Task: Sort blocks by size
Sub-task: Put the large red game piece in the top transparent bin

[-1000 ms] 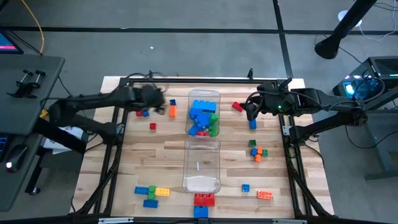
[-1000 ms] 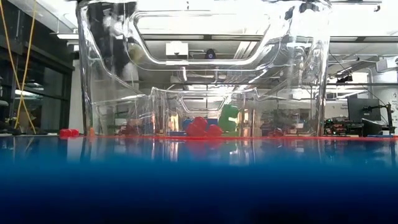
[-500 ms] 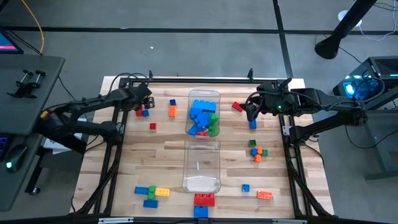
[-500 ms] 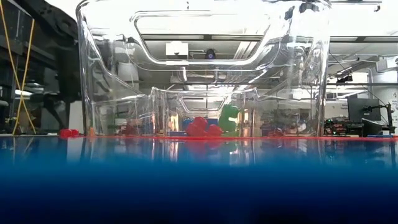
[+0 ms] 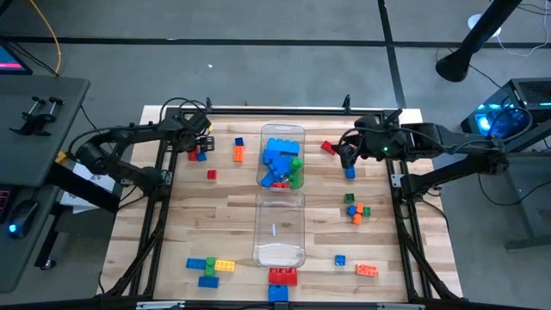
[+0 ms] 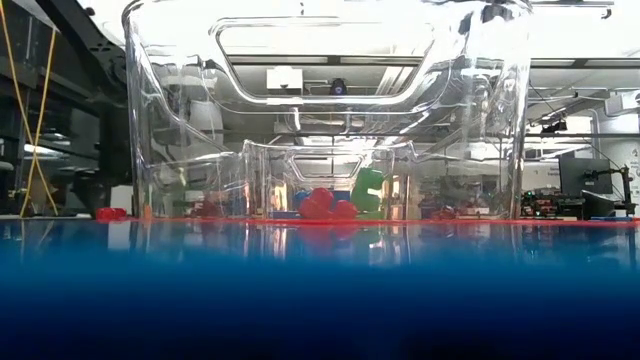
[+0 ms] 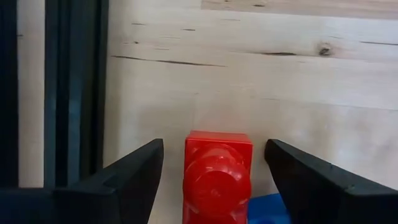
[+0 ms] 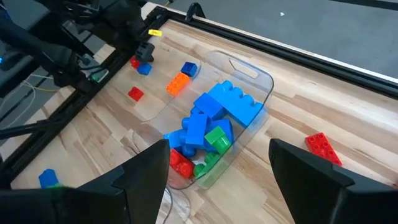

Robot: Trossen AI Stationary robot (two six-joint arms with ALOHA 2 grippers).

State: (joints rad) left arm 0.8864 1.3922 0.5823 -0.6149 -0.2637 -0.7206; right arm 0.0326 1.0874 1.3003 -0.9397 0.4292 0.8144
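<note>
Red small brick (image 7: pixel 217 180) between spread fingers of left hand (image 5: pixel 193 147), not gripped, at desk (image 5: pixel 224 215) far-left corner, blue brick (image 5: pixel 201 157) beside. Right hand (image 5: pixel 346 154) spread wide, empty, hovering near red brick (image 5: pixel 328 147). Far bin (image 5: pixel 282 158) holds big bricks, apparently mostly blue.

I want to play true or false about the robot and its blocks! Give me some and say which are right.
1. The left end effector is open around a small red block. True.
2. The far bin holds blocks. True.
3. The near bin is full of blocks. False: no blocks show in it.
4. The right end effector grips a green block. False: it is open and holds nothing.
</note>
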